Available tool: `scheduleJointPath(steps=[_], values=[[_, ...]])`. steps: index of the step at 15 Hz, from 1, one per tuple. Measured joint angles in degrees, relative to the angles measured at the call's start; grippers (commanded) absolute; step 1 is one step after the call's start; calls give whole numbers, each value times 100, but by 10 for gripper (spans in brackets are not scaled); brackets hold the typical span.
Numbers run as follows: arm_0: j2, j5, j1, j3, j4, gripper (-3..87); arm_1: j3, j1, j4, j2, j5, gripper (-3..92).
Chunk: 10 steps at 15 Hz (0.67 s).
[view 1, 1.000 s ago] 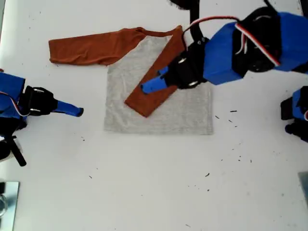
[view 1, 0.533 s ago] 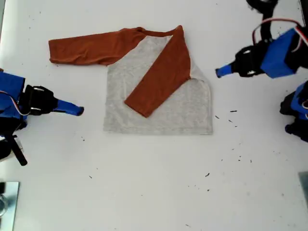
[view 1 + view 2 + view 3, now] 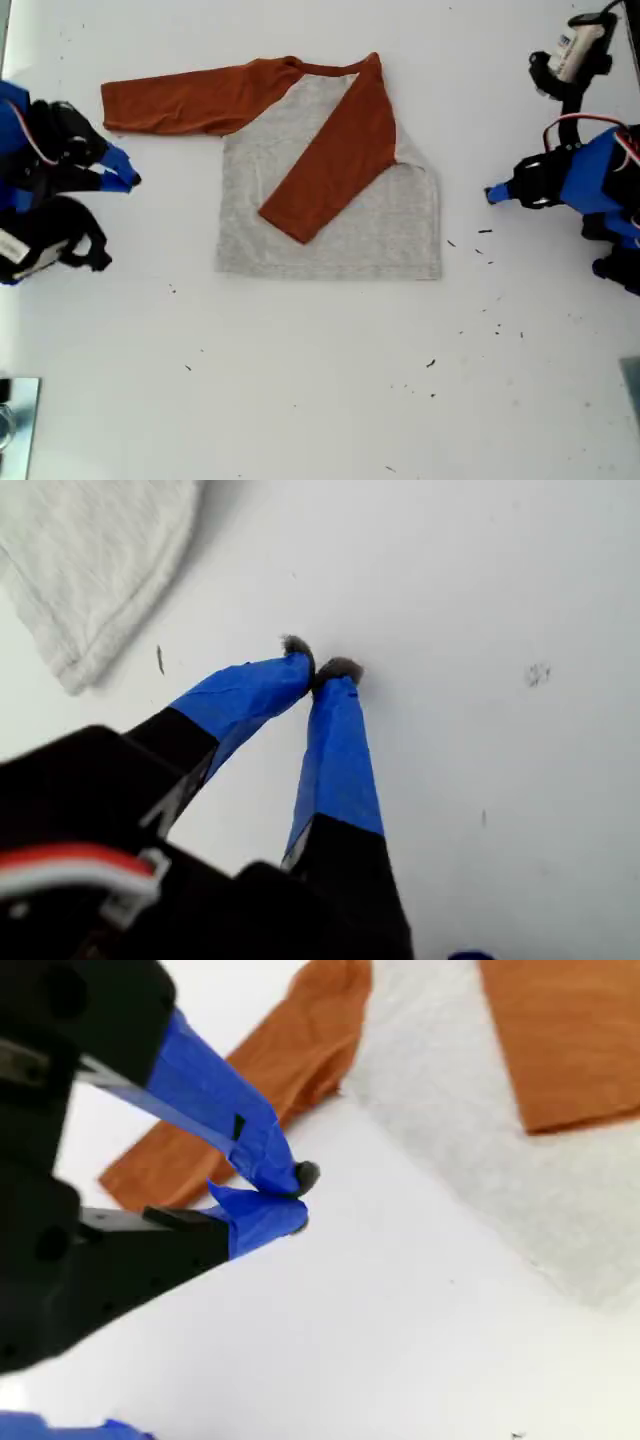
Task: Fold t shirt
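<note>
One shirt, two arms, two tools, one desk.

There is one shirt (image 3: 330, 210) with two sleeves: one sleeve (image 3: 190, 97) lies stretched out towards 9 o'clock in the exterior view, and one sleeve (image 3: 335, 160) is folded across the grey body. Two blue-taped tools show: my first tool (image 3: 492, 194) at 3 o'clock and my second tool (image 3: 128, 178) at 9 o'clock, each with two fingers. One white desk (image 3: 320, 380) carries everything, with many small dark specks.

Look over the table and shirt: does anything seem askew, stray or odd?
The t shirt is only half tidy: one sleeve lies folded across the body, the other sleeve still sticks out toward the exterior view's left. Small dark specks dot the table.
</note>
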Motion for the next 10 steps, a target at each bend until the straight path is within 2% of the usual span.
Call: scheduleJointPath(steps=[2, 5, 8, 9, 10], values=[[-281, 422, -1195, -809, 510, -2, 211, 0, 264, 782, 0, 35], [-615, 527, -2883, -844, 527, -2, 290, -53, 378, 1169, 0, 35], [-668, 773, -3823, -694, 519, -4, 290, -53, 387, 1187, 0, 35], [-853, 1125, -4025, -545, 501, 63, 290, -53, 387, 1187, 0, 35], [-1310, 1283, -4157, -431, 519, 201, 290, -53, 387, 1187, 0, 35]])
